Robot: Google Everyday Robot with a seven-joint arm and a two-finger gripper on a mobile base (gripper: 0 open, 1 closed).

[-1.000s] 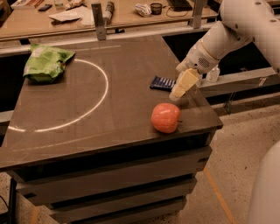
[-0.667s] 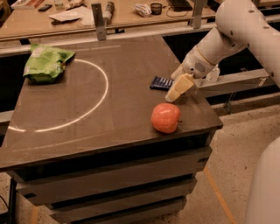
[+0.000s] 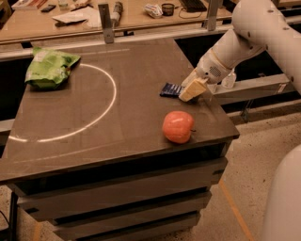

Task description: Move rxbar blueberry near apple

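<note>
The rxbar blueberry is a small flat dark blue wrapper lying on the dark table, near its right edge. My gripper reaches in from the right on the white arm and sits low at the bar's right end, covering that end. The apple, round and red-orange, rests on the table in front of the bar, about an apple's width nearer the front edge. The gripper is behind and a little to the right of the apple, apart from it.
A green chip bag lies at the table's back left corner. A white arc is drawn across the tabletop. A cluttered workbench stands behind the table. The table's right edge runs just beside the gripper.
The gripper has shifted slightly left, closer over the bar's right end. The bar and the apple have not moved.
</note>
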